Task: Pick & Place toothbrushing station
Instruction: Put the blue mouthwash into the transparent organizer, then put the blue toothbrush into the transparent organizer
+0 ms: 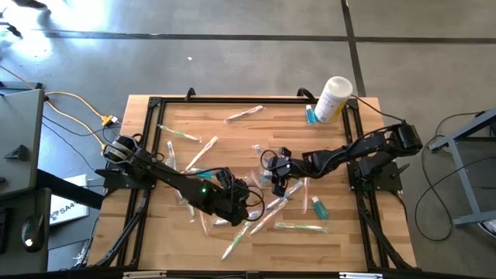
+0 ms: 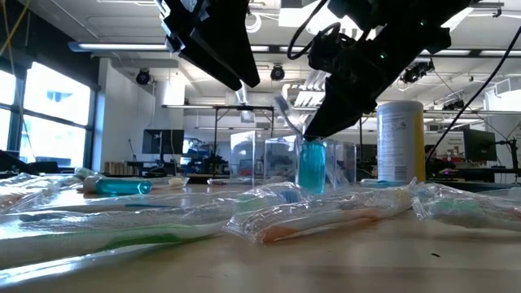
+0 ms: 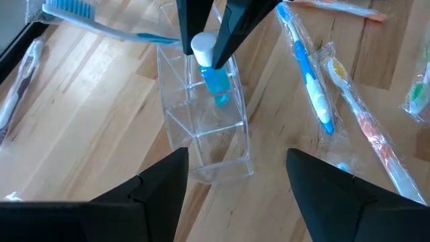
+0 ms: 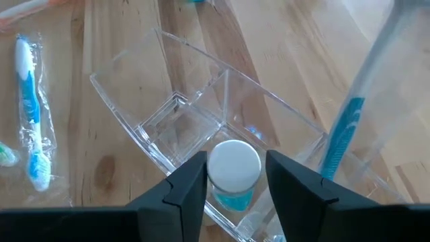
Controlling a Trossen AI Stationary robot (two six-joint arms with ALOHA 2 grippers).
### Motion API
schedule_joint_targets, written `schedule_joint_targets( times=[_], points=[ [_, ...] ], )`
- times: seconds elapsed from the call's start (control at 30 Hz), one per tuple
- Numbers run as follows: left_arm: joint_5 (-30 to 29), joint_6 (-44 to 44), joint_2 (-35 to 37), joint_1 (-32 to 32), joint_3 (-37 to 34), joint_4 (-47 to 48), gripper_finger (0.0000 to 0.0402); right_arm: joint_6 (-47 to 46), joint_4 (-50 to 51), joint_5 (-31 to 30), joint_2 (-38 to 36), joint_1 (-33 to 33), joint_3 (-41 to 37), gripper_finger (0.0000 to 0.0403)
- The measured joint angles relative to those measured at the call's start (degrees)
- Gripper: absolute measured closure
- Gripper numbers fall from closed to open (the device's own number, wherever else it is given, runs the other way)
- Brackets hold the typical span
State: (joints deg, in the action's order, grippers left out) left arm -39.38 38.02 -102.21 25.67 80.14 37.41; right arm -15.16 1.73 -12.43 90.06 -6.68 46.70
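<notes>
Wooden worktop (image 1: 341, 232) fills the frame, strewn with wrapped toothbrushes; behind it is an open workshop. The left gripper (image 3: 235, 178) hangs with its fingers wide apart and empty, just short of a clear holder (image 3: 205, 124) with several compartments, which stands directly ahead of it. A blue brush (image 3: 107, 23) leans out of the holder's far side. Farther right, the right gripper (image 4: 235, 181) comes down over the same holder, its fingers (image 4: 185, 185) on either side of the white cap of a teal tube (image 4: 234, 171). The tube stands upright, its lower end already inside one compartment. Whether the fingers are pressing the cap or have just let go, I cannot tell. A white canister (image 1: 333, 97) stands well beyond that gripper, at the worktop's back edge.

The tube looks light and fairly stiff, its cap smooth and likely slippery, so a hold squarely across the cap suits it. The holder seems rigid, thin-walled and easy to tip. The wrapped brushes are slim and crinkly, probably sliding inside their film; their middles offer the best hold.
</notes>
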Motion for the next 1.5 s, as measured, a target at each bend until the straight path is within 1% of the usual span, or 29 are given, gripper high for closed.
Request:
schedule_joint_targets(
  times=[0.43,0.63,0.73,0.9,0.97,1.07,1.17,1.2,1.23,1.33,1.4,1.5],
  points=[
    [0.6,0.0,0.0,0.0,0.0,0.0,0.0158,0.0,2.3,-0.9,-6.4,-0.8,-0.1,0.0210],
    [2.3,-0.1,0.0,0.0,0.0,0.1,0.0158,2.6,6.7,-0.6,-11.8,-3.3,-0.1,0.0207],
    [5.1,-0.1,0.0,0.0,0.0,0.3,0.0158,3.0,8.7,-0.5,-15.5,-5.3,0.0,0.0208],
    [13.3,-0.2,0.0,0.3,0.0,1.8,0.0158,1.6,14.6,-0.5,-21.1,-9.7,0.0,0.0206],
    [15.6,-0.2,-0.6,0.6,-0.4,1.7,0.0158,0.1,16.9,0.1,-22.2,-11.7,0.0,0.0207],
    [16.5,-0.2,-1.0,1.1,-2.5,2.2,0.0158,-2.9,20.7,2.1,-23.0,-14.3,0.0,0.0210],
    [16.8,0.4,-2.0,1.1,-4.4,-0.8,0.0158,-7.3,23.9,3.3,-23.1,-16.7,0.0,0.0213],
    [16.9,0.8,-2.2,1.0,-5.2,-0.4,0.0158,-8.2,25.0,3.6,-23.0,-17.4,-0.1,0.0214],
    [17.2,1.2,-2.2,1.0,-5.8,0.0,0.0158,-8.9,25.4,3.5,-22.8,-18.1,-0.1,0.0215],
    [17.8,1.2,-3.0,1.0,-6.3,-3.3,0.0158,-10.2,25.6,3.5,-22.2,-19.6,0.0,0.0218],
    [18.1,0.1,-3.1,1.1,-6.6,-3.1,0.0158,-10.3,25.5,3.4,-22.2,-20.5,0.0,0.0221],
    [18.5,-0.5,-3.3,1.4,-6.4,-5.0,0.0158,-10.3,25.5,1.8,-22.3,-21.4,0.0,0.0223]
  ],
)
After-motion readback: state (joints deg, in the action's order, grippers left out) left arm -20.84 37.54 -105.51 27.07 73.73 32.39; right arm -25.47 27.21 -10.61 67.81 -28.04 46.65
